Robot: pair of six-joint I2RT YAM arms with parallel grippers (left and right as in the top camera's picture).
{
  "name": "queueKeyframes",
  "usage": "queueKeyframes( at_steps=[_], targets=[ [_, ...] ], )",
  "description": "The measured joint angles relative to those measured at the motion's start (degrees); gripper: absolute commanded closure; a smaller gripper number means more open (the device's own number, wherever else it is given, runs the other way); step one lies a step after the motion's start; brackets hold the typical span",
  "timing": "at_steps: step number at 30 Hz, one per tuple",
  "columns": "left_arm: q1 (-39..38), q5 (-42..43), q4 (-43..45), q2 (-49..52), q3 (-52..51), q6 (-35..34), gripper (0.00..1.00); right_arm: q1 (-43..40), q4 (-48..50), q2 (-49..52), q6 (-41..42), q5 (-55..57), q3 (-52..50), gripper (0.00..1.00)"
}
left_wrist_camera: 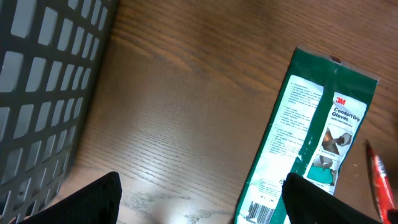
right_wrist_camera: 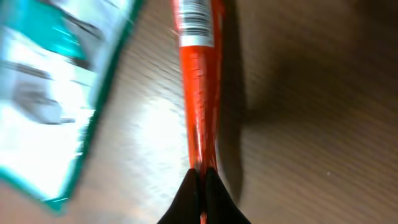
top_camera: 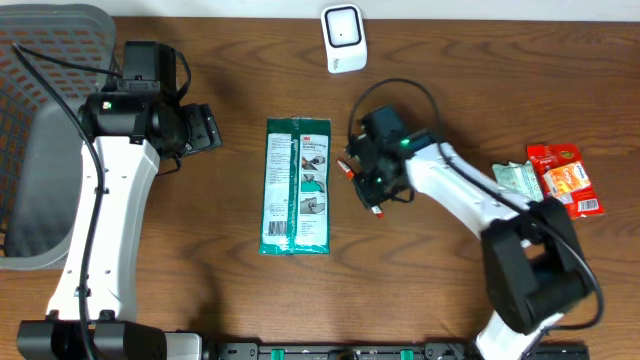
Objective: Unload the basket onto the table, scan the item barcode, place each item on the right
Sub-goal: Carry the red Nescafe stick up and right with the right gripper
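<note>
My right gripper (right_wrist_camera: pixel 202 171) is shut on a thin red item (right_wrist_camera: pixel 200 81) that is seen edge-on, with a white barcode label (right_wrist_camera: pixel 194 18) near its far end. From overhead this gripper (top_camera: pixel 365 187) holds the red item (top_camera: pixel 349 170) just above the table, right of a green 3M gloves pack (top_camera: pixel 297 185). A white scanner (top_camera: pixel 343 38) stands at the back centre. My left gripper (top_camera: pixel 210 130) is open and holds nothing, left of the gloves pack. In its wrist view the gripper (left_wrist_camera: pixel 202 182) hangs over bare wood, and the pack's barcode (left_wrist_camera: pixel 261 211) shows beside the right finger.
A grey mesh basket (top_camera: pixel 40 120) sits at the far left, also seen as a basket wall (left_wrist_camera: pixel 43 81) in the left wrist view. Red snack packets (top_camera: pixel 566 178) and a pale packet (top_camera: pixel 518 180) lie at the right edge. The table is dark wood (top_camera: pixel 230 300).
</note>
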Motion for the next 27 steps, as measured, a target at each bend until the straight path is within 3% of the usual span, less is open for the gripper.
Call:
queueKeyframes(
  at_steps=[6, 11, 15, 19, 27],
  targets=[
    [0.0, 0.0, 0.0, 0.0, 0.0, 0.0, 0.17, -2.6, 1.3, -0.9, 2.7, -7.3, -0.8, 0.99],
    [0.0, 0.0, 0.0, 0.0, 0.0, 0.0, 0.17, -2.3, 6.7, -0.7, 3.7, -4.4, -5.7, 0.99],
    [0.0, 0.0, 0.0, 0.0, 0.0, 0.0, 0.17, -2.0, 13.0, -0.8, 4.2, -1.8, -10.9, 0.81],
    [0.0, 0.0, 0.0, 0.0, 0.0, 0.0, 0.17, -1.9, 8.2, -0.8, 4.0, -0.5, -8.7, 0.61],
    [0.0, 0.0, 0.0, 0.0, 0.0, 0.0, 0.17, 4.1, 2.7, -2.6, 7.8, 2.8, -3.5, 0.66]
  ],
)
